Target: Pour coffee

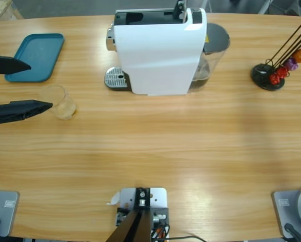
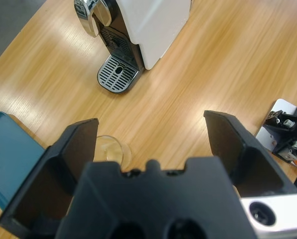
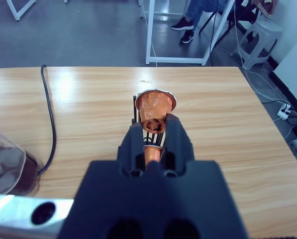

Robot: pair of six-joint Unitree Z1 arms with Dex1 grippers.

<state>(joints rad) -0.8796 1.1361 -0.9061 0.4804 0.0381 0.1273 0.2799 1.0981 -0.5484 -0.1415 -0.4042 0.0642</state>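
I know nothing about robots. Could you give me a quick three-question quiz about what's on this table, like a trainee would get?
1. True or false: the glass stands on the teal tray.
2. The left gripper has its jaws: A) wide open, B) shut on the glass, C) shut on a capsule.
3. Fill in: the top capsule in the right wrist view is coloured ____.
Key: 1 false, it stands on the table beside the tray; 2 A; 3 orange.

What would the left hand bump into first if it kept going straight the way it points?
Probably the empty glass. It stands on the table just ahead of the open left hand, near one finger. The coffee machine lies farther on; depth is hard to judge.
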